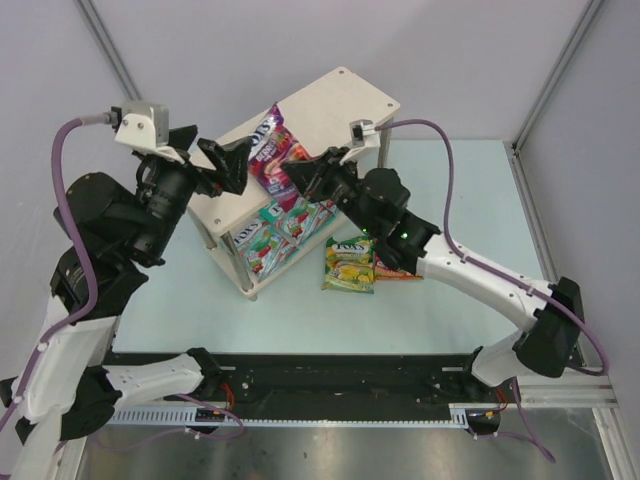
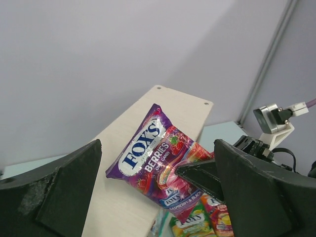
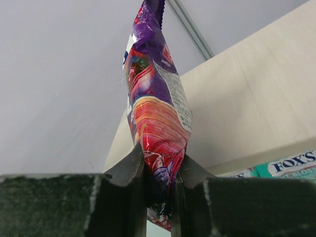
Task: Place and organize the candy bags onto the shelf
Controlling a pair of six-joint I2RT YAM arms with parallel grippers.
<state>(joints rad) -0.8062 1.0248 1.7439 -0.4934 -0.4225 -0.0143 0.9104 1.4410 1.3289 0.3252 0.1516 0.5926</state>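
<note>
A purple candy bag [image 1: 268,148] [image 2: 150,148] [image 3: 155,103] hangs over the front edge of the shelf's pale top board [image 1: 340,100] [image 2: 185,106] [image 3: 247,103]. My right gripper [image 1: 303,172] [image 3: 160,185] is shut on the bag's lower end. Whether the bag rests on the board I cannot tell. To its left my left gripper [image 1: 225,165] [image 2: 158,195] stands wide open with nothing between its fingers. Teal candy bags [image 1: 280,225] [image 3: 291,165] lie on the lower tier. A green-yellow bag [image 1: 350,264] [image 2: 192,224] and a red-orange one [image 1: 400,270] [image 2: 220,215] lie on the table.
The shelf stands at an angle at the back middle of the pale blue table [image 1: 450,200]. Grey walls and metal frame posts [image 1: 555,75] close in the back and right. The right arm reaches across the red-orange bag.
</note>
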